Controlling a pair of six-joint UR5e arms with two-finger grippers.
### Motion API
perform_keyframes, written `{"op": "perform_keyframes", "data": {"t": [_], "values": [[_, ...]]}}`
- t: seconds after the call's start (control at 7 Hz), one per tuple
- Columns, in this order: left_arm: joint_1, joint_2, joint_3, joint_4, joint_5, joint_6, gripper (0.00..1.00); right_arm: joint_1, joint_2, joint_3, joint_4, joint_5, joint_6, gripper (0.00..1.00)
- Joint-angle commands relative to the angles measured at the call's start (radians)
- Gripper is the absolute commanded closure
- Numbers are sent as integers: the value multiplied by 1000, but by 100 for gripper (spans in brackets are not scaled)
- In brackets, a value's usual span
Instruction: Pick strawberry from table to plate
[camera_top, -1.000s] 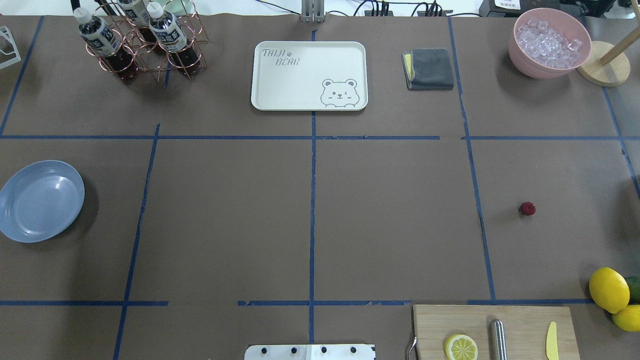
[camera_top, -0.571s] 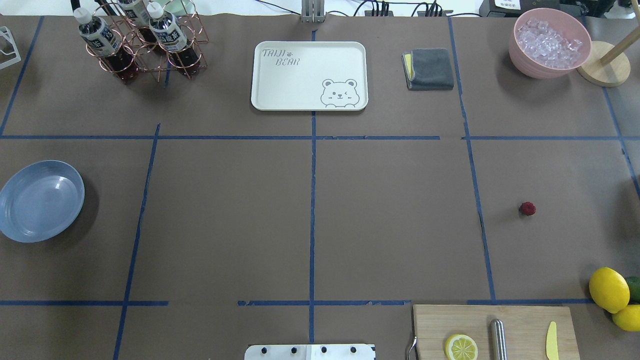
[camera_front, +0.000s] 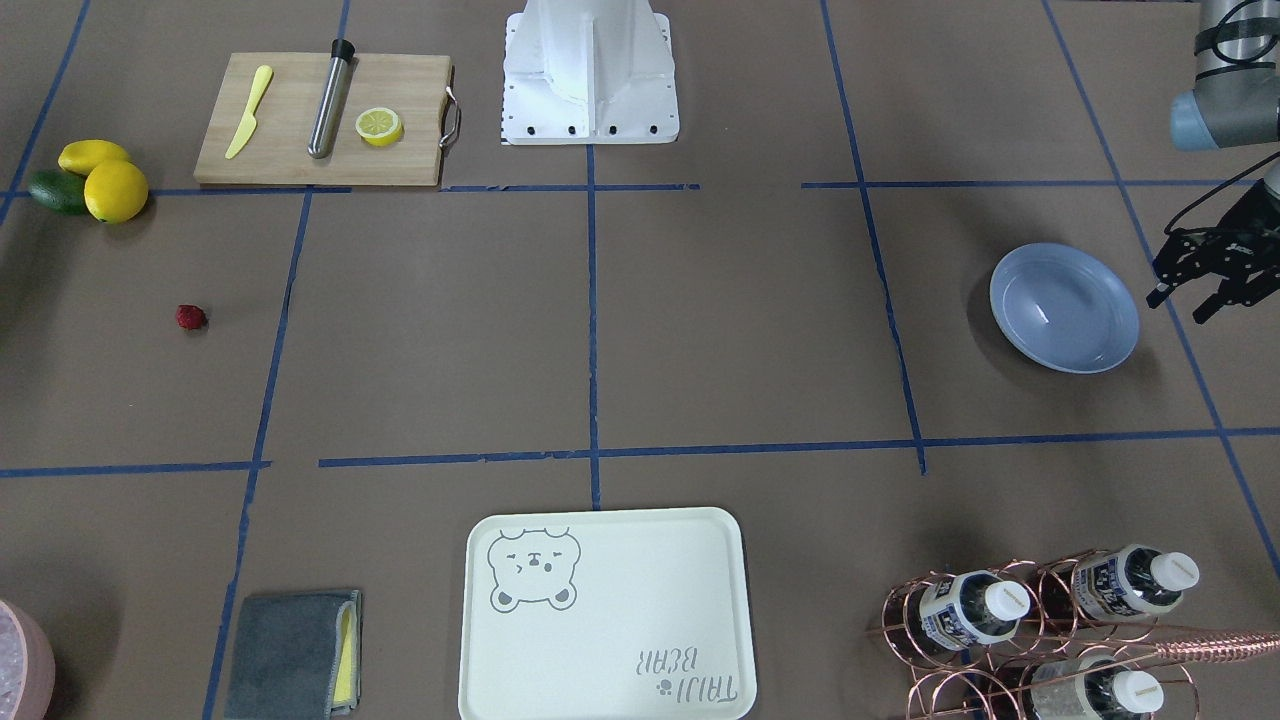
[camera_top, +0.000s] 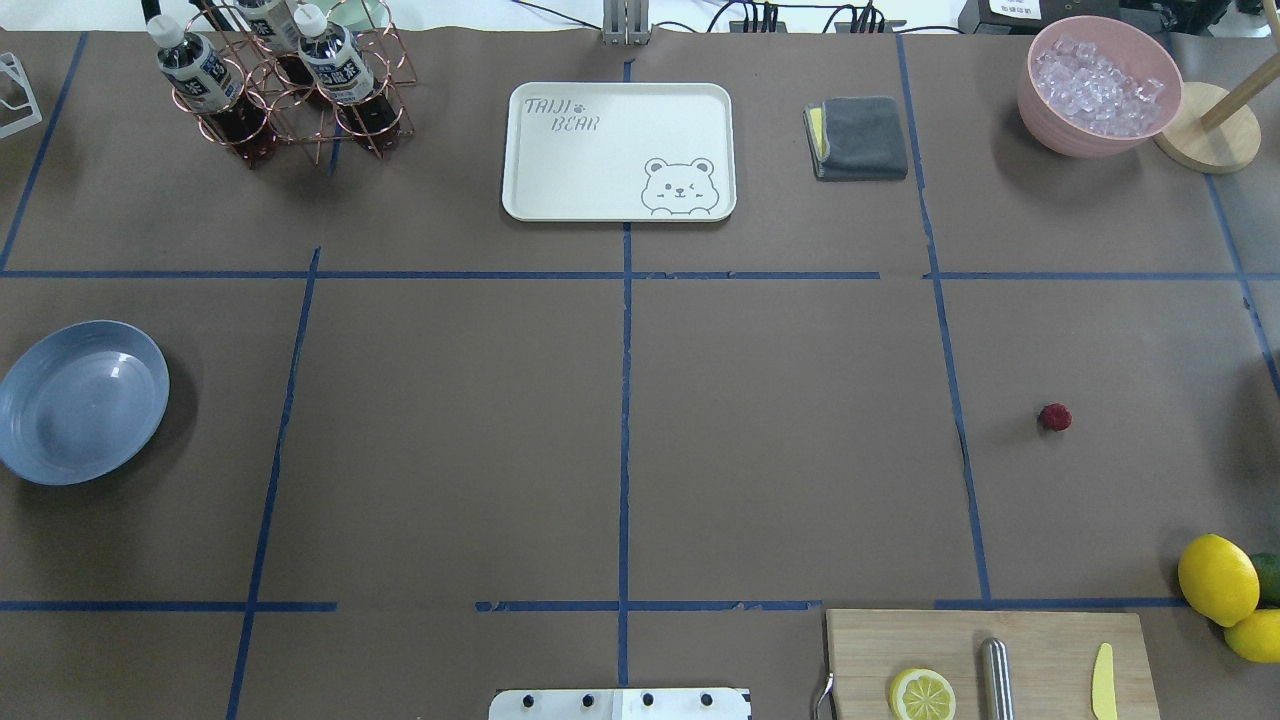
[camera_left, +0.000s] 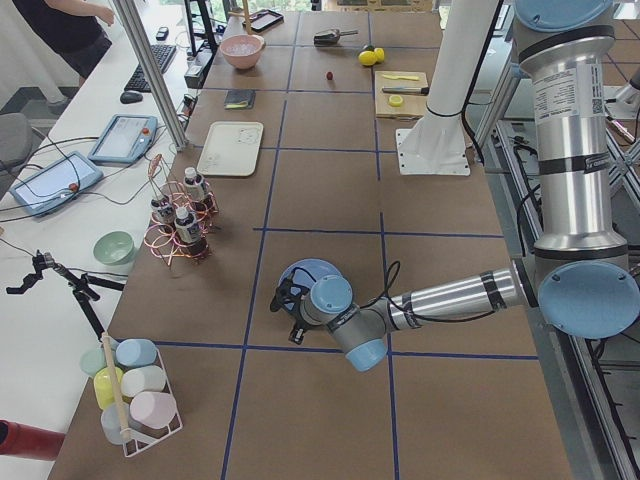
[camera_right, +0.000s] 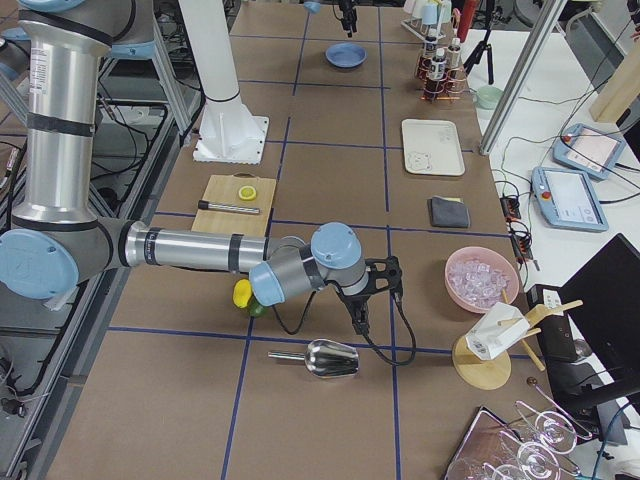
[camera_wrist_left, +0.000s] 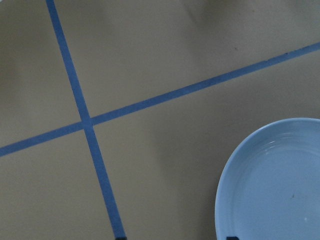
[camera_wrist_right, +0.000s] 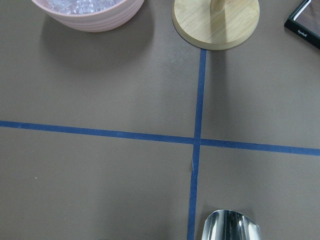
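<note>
The strawberry (camera_top: 1054, 417) (camera_front: 190, 317), small and dark red, lies alone on the brown paper table (camera_top: 780, 430) at the right side of the overhead view. The light-blue plate (camera_top: 82, 402) (camera_front: 1064, 308) (camera_wrist_left: 275, 185) rests at the far left edge with nothing in it. My left gripper (camera_front: 1177, 306) hovers just outside the plate's outer rim with its fingers apart and nothing between them. My right gripper (camera_right: 375, 295) shows only in the exterior right view, beyond the lemons and far from the strawberry; it is wide open.
A cream bear-print tray (camera_top: 618, 150) and a grey cloth (camera_top: 858, 137) lie at the back. A copper rack of bottles (camera_top: 280, 85) stands back left, a pink bowl of ice (camera_top: 1098, 85) back right. Lemons (camera_top: 1218, 578), a cutting board (camera_top: 1040, 640) and a metal scoop (camera_wrist_right: 230, 226) lie near right.
</note>
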Motion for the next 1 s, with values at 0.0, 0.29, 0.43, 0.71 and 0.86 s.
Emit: {"op": "perform_keyframes", "data": {"t": [0.0, 0.29, 0.43, 0.71, 0.86], "values": [[49, -2, 3, -8, 4, -27, 32, 0, 0, -1, 1, -2, 1, 0], [65, -2, 3, -8, 2, -32, 52, 0, 0, -1, 1, -2, 1, 0], [84, -5, 3, -8, 4, -65, 62, 0, 0, -1, 1, -2, 1, 0], [98, -5, 0, -9, 4, -67, 81, 0, 0, -1, 3, -3, 1, 0], [98, -8, -19, -9, -2, -73, 100, 0, 0, -1, 3, -3, 1, 0]]}}
